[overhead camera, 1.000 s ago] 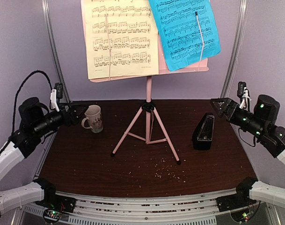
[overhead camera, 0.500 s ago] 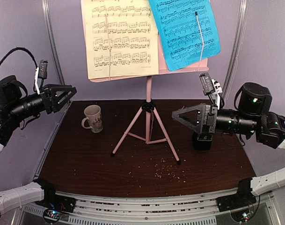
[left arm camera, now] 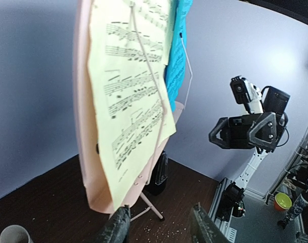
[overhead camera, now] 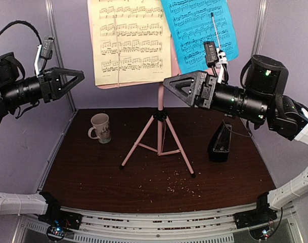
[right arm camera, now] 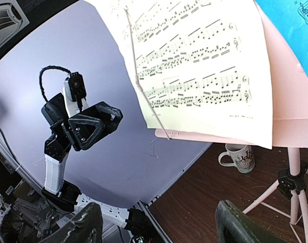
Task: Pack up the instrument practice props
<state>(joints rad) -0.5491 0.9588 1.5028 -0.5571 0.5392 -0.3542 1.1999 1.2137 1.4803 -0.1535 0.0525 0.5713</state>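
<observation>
A pink music stand [overhead camera: 160,126] on tripod legs stands mid-table. It holds a yellow page [overhead camera: 129,40] on the left and a blue page [overhead camera: 196,30] on the right, each under a thin wire. A black pyramid metronome [overhead camera: 220,143] stands on the table to the right. My left gripper [overhead camera: 78,77] is open and empty, raised at the stand's left, level with the yellow page's lower edge. My right gripper [overhead camera: 170,83] is open and empty, raised in front of the stand's ledge below the blue page. The yellow page [left arm camera: 133,96] and stand [right arm camera: 290,101] show in both wrist views.
A beige mug [overhead camera: 101,127] stands at the back left of the dark brown table [overhead camera: 93,172]. Crumbs lie scattered near the stand's front right foot. Purple walls with metal posts close in the sides and back.
Both arms have risen from table level. The right gripper swung left and up to the stand's ledge. The left gripper lifted toward the yellow page's left edge.
</observation>
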